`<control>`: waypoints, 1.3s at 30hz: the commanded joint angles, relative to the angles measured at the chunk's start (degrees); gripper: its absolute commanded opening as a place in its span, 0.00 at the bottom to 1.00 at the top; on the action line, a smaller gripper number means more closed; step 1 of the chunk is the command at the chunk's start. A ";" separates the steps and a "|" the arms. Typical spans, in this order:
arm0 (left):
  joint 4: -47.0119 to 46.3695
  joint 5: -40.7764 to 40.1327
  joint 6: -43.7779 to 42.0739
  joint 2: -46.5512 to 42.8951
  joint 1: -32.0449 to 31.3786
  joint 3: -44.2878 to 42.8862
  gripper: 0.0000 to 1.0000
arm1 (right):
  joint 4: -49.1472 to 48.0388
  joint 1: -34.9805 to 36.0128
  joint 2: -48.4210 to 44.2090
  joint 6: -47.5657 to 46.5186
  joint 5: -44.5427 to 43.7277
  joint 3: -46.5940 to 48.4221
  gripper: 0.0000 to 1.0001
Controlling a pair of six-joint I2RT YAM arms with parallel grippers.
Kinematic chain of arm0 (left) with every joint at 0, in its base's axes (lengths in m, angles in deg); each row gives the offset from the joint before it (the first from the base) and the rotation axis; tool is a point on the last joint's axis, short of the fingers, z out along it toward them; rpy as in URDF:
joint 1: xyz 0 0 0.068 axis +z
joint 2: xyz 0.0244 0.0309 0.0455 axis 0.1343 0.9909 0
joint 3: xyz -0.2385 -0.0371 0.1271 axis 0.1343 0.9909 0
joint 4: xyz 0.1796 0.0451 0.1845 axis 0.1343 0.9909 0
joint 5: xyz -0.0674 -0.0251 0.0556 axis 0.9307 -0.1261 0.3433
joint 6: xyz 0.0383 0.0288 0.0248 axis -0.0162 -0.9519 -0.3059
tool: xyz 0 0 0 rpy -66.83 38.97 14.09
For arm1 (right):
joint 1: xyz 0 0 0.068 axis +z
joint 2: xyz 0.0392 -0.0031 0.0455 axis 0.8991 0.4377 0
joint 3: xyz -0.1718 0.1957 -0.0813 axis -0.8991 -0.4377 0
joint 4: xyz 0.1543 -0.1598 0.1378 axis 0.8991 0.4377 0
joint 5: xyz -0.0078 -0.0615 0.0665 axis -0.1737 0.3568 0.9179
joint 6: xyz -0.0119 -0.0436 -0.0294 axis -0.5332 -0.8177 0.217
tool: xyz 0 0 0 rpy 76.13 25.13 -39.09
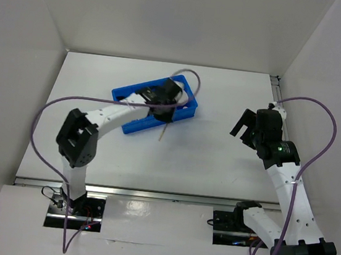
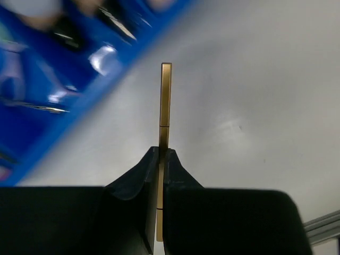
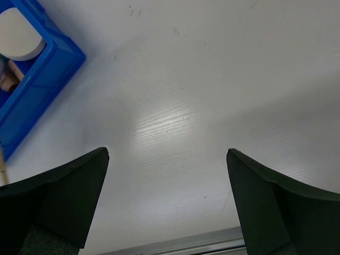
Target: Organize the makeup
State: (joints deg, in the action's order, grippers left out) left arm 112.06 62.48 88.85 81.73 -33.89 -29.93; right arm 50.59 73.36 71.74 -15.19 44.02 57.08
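My left gripper (image 1: 163, 112) is shut on a thin tan pencil (image 2: 165, 95), which sticks out past the fingertips over the white table just beside the blue bin's near wall (image 2: 79, 103). From above, the pencil (image 1: 164, 130) pokes out below the bin (image 1: 190, 96). Inside the bin are blurred dark and pale cosmetics (image 2: 114, 24). The right wrist view shows a round cream compact (image 3: 18, 34) and a beige piece (image 3: 8, 79) in the bin's corner (image 3: 42, 79). My right gripper (image 1: 243, 128) is open and empty, well to the right of the bin.
The white walls of the enclosure stand on three sides. A metal rail (image 1: 168, 197) runs along the table's near edge, and it also shows in the right wrist view (image 3: 212, 240). A purple cable (image 1: 189, 74) loops over the bin.
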 commanded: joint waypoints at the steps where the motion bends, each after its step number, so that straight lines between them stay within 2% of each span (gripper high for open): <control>1: 2.45 1.22 7.89 -8.56 8.19 -0.48 0.00 | -2.45 -0.45 -1.76 -0.38 -0.87 0.56 1.00; 2: 4.20 1.22 9.30 -9.09 11.95 -0.48 0.00 | -3.32 -0.45 -1.77 -0.38 -0.87 -0.13 1.00; 5: 5.97 -0.97 12.47 -9.71 18.11 -0.48 0.00 | -3.32 -0.45 -1.77 -0.38 -0.25 -0.84 1.00; 8: 8.43 -3.25 14.75 -7.78 22.51 -1.00 0.00 | -3.32 -0.45 -0.36 -0.38 0.27 -0.84 1.00; 13: 8.96 -3.27 15.99 -3.39 26.66 -3.64 0.00 | -3.85 -0.45 -0.36 -0.38 0.27 -0.32 1.00; 19: 8.96 -6.51 18.63 0.30 27.98 -5.49 0.01 | -3.32 -0.45 -0.36 -0.38 0.27 0.21 1.00; 20: 8.96 -6.52 19.15 0.31 27.98 -5.49 0.12 | -3.32 -0.45 0.16 -0.38 0.27 0.21 1.00; 22: 8.44 -6.52 19.77 0.83 27.98 -5.49 0.20 | -2.80 -0.45 0.16 -0.38 0.27 0.74 1.00; 23: 8.44 -7.04 19.77 0.84 27.98 -5.49 0.32 | -2.80 -0.45 0.16 -0.38 0.27 0.74 1.00; 26: 6.17 -7.04 19.16 0.31 27.98 -4.78 0.50 | -2.80 -0.45 0.16 -0.38 0.27 0.74 1.00; 27: 6.15 -7.04 19.16 -0.47 27.98 -4.78 0.62 | -2.80 -0.45 0.16 -0.38 0.27 0.74 1.00; 29: 5.54 -7.04 18.55 -1.27 27.98 -4.78 0.72 | -2.80 -0.45 0.16 0.14 0.27 0.74 1.00; 35: 6.33 -6.52 14.68 -6.61 26.14 -7.24 0.75 | -3.93 -0.45 0.69 -0.38 0.89 0.74 1.00; 38: 2.39 1.29 5.73 -11.54 24.39 -3.67 0.75 | -3.42 -0.45 2.00 0.31 0.28 1.52 1.00; 39: 2.37 2.18 2.93 -15.73 24.38 -2.25 0.75 | -2.28 -0.45 2.88 0.84 -1.03 1.53 1.00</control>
State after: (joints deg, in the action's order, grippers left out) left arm 117.68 59.44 100.55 76.07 -7.81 -33.28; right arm 49.47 73.36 73.01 -15.16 44.41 56.59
